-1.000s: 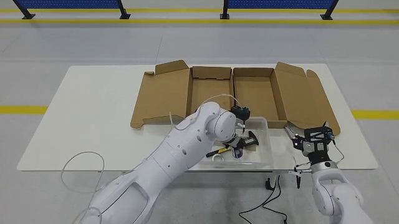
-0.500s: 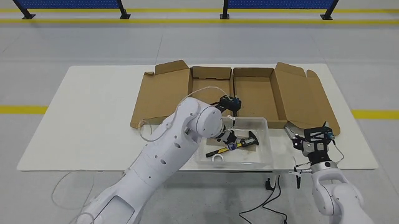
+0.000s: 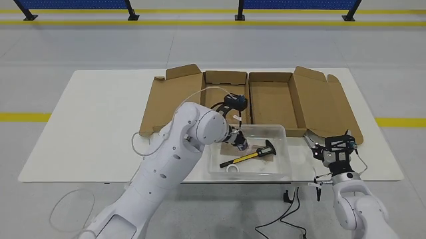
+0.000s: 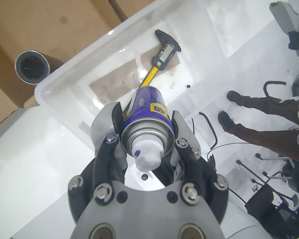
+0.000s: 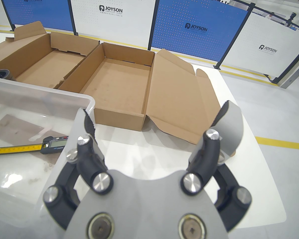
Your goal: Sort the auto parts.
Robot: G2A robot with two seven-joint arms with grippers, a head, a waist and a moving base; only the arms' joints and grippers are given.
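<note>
A dark tube [image 4: 32, 67] sits in the left compartment of the cardboard box [image 3: 269, 102], at its front corner. The left hand [image 4: 146, 120] is clamped across the upper body of a spray can [image 4: 145, 105], above the left end of the clear bin [image 4: 201, 30] near the front edge of the bench [image 3: 100, 119]. The can looks rigid, slick and light, so a mid-body hold suits. A caliper [image 4: 164, 50] lies in the bin. The box's front wall likely needs clearing. At the front right corner the right hand [image 5: 157, 118] gapes, unladen.
</note>
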